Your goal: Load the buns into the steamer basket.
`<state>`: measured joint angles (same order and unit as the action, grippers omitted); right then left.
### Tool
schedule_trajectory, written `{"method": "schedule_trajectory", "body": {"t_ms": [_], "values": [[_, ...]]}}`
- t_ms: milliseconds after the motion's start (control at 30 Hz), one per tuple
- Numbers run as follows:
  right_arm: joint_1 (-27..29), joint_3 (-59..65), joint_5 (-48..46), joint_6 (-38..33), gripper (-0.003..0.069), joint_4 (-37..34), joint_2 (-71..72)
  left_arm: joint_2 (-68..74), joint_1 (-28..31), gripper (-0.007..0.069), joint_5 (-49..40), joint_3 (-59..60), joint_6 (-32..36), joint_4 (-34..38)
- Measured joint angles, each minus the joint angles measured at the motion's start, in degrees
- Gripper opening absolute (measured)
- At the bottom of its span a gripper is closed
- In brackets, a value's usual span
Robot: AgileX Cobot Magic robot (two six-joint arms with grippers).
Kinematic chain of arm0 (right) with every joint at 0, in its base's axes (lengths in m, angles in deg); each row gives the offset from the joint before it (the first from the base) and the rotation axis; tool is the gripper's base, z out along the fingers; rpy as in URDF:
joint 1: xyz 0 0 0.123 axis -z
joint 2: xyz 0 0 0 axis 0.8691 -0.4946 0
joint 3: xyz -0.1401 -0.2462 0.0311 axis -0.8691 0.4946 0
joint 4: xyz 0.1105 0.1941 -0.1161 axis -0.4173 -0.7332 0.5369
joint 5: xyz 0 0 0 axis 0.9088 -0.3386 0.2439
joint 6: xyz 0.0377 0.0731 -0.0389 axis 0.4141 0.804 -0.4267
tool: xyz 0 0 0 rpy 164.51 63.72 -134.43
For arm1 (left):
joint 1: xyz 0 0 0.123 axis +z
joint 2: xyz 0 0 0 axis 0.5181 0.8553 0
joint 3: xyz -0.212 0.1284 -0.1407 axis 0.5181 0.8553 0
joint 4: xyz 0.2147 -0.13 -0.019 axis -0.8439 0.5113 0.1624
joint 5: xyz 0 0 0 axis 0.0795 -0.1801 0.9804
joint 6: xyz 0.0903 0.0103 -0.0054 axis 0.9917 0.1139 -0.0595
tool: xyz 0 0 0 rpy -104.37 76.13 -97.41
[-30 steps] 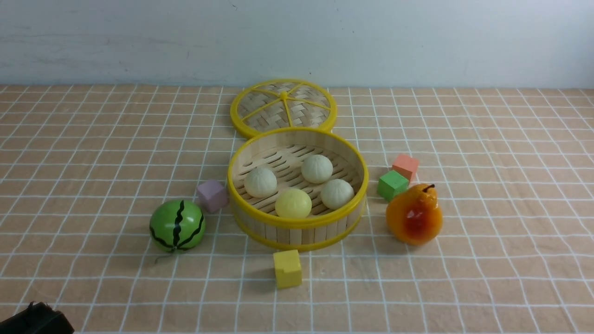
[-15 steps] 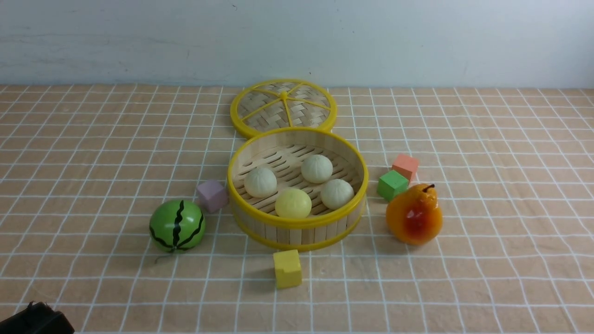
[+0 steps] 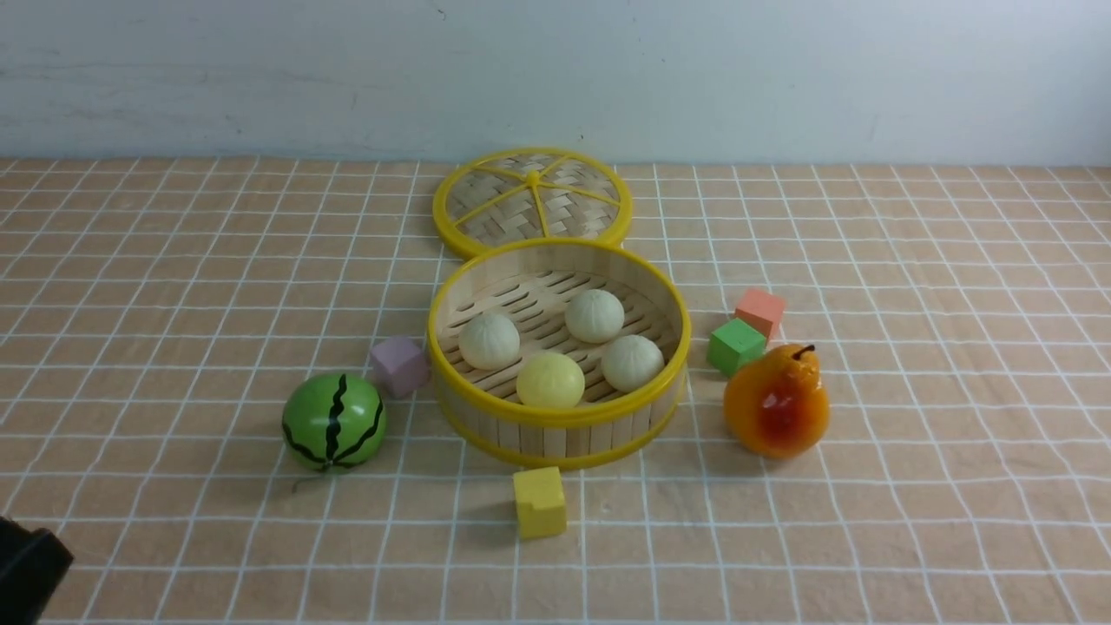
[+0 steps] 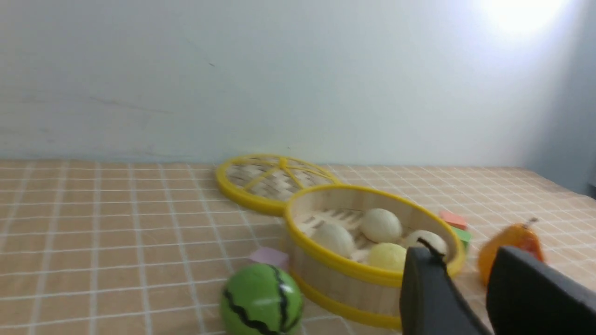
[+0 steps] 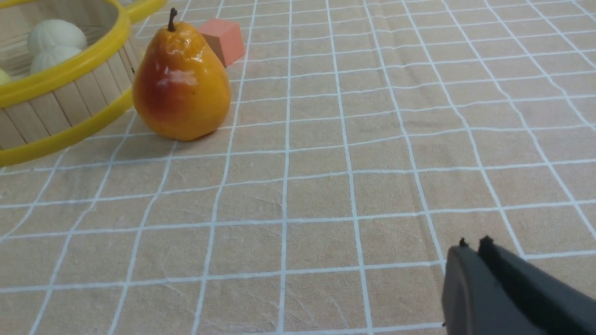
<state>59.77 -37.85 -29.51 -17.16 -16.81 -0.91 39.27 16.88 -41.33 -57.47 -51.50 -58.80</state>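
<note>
The steamer basket (image 3: 555,415) stands mid-table with all the buns inside: three off-white ones (image 3: 489,340) (image 3: 594,315) (image 3: 633,363) and a pale yellow one (image 3: 550,379). In the front view only a dark part of my left gripper (image 3: 26,569) shows, at the bottom left corner. In its wrist view the left gripper (image 4: 465,265) is open and empty, well short of the basket (image 4: 335,260). My right gripper (image 5: 475,246) is shut on nothing, low over the cloth, away from the basket (image 5: 60,74).
The woven lid (image 3: 532,201) lies flat behind the basket. A watermelon ball (image 3: 334,423) and purple cube (image 3: 398,365) sit to its left, a pear (image 3: 775,401), green cube (image 3: 734,345) and pink cube (image 3: 759,312) to its right, a yellow cube (image 3: 539,502) in front.
The dark part of my left gripper at the front view's bottom left has drawn back toward the left edge. The buns and basket have not moved.
</note>
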Motion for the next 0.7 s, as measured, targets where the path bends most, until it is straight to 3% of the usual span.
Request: {"method": "schedule_trajectory", "body": {"t_ms": [133, 167, 233, 300, 333, 433, 700], "values": [[0.0, 0.0, 0.0, 0.0, 0.0032, 0.0, 0.0, -2.4, 10.6, 0.0088, -1.4, 3.0, -12.2, -8.2], [0.0, 0.0, 0.0, 0.0, 0.0033, 0.0, 0.0, -2.4, 10.9, 0.0080, -1.4, 3.0, -12.2, -8.2], [0.0, 0.0, 0.0, 0.0, 0.0036, 0.0, 0.0, -2.5, 13.1, -0.0014, -2.9, 6.4, -22.1, -17.1], [0.0, 0.0, 0.0, 0.0, 0.0037, 0.0, 0.0, -2.5, 13.3, -0.0013, -4.9, 6.9, -25.1, -19.7], [0.0, 0.0, 0.0, 0.0, 0.0038, 0.0, 0.0, -2.5, 13.4, -0.0013, -10.4, 7.2, -29.4, -22.6], [0.0, 0.0, -0.1, 0.0, 0.0038, 0.0, 0.0, -2.5, 13.4, -0.0013, -17.4, 7.6, -33.4, -24.1], [0.0, 0.0, -0.1, 0.0, 0.0039, 0.0, 0.0, -2.5, 13.4, -0.0013, -18.2, 7.6, -35.0, -24.7]]}}
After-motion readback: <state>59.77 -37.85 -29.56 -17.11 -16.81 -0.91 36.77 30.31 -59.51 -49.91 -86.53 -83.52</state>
